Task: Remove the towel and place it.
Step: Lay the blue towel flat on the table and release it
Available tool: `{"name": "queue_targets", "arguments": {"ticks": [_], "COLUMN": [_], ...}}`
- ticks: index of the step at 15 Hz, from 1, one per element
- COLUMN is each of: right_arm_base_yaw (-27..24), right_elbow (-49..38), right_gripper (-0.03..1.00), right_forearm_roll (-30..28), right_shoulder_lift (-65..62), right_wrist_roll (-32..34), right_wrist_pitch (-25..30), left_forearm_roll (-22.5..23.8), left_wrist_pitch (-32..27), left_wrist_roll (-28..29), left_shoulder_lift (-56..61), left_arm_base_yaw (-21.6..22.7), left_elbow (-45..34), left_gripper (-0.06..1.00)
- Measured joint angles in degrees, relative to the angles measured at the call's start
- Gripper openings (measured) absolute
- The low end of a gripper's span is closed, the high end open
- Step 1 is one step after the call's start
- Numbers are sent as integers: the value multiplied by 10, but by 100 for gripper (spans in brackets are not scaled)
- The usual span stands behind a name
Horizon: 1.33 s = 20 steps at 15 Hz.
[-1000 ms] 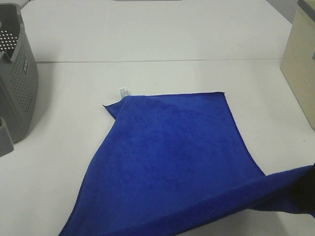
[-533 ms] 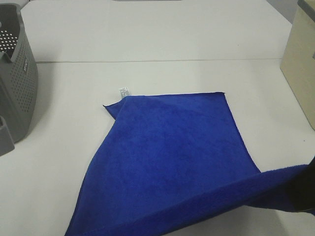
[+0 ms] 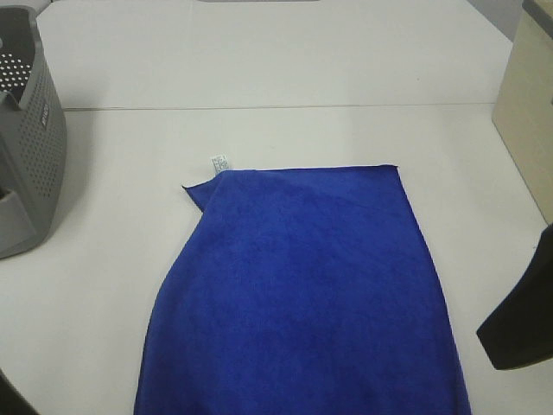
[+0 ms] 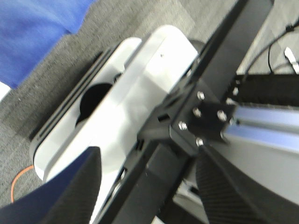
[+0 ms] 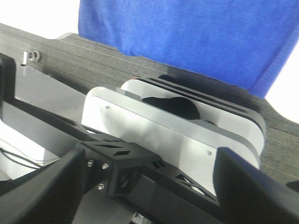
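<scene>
Exterior high view: the towel (image 3: 302,294) lies flat on the surface (image 3: 285,138); its near edge, lifted a second ago, is down. Left tool (image 4: 147,159) and right tool (image 5: 152,156) are both released, gripping nothing.

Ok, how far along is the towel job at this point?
Done: the towel is out of the grey basket and lies spread flat on the white table, apart from the basket. In hand: nothing; the left tool and right tool are both open and empty. Left: probably little, perhaps smoothing the folded far-left corner by the white tag and drawing the arms clear.
</scene>
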<state>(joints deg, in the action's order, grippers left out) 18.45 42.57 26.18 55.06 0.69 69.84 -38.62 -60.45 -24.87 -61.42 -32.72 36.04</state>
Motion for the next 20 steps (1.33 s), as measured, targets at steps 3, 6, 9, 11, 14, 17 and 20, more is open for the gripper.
{"name": "queue_targets", "arguments": {"ticks": [3, 6, 9, 11, 14, 17, 20], "right_arm_base_yaw": [-1, -1, -1, -13, -116, -207, -234], "right_elbow": [0, 0, 51, 121, 215, 230, 247], "right_gripper": [74, 73, 70, 69, 62, 61, 61], "right_forearm_roll": [-18, -49, -89, -115, -105, -9, 73], "right_shoulder_lift": [0, 11, 61, 116, 203, 247, 307], "right_wrist_roll": [28, 52, 63, 62, 9, -91, -183], "right_wrist_pitch": [0, -29, -65, -79, -77, -68, -58], "left_forearm_roll": [-1, 21, 87, 151, 306, 390, 386], "left_wrist_pitch": [66, 132, 152, 152, 125, 118, 125], "left_wrist_roll": [35, 93, 144, 191, 288, 338, 311], "left_shoulder_lift": [4, 4, -9, -30, -44, -77, -143], "left_arm_base_yaw": [0, 0, 0, 0, 0, 19, 112], "left_elbow": [0, 0, 7, 28, 73, 117, 189], "left_gripper": [63, 64, 64, 64, 64, 64, 64]}}
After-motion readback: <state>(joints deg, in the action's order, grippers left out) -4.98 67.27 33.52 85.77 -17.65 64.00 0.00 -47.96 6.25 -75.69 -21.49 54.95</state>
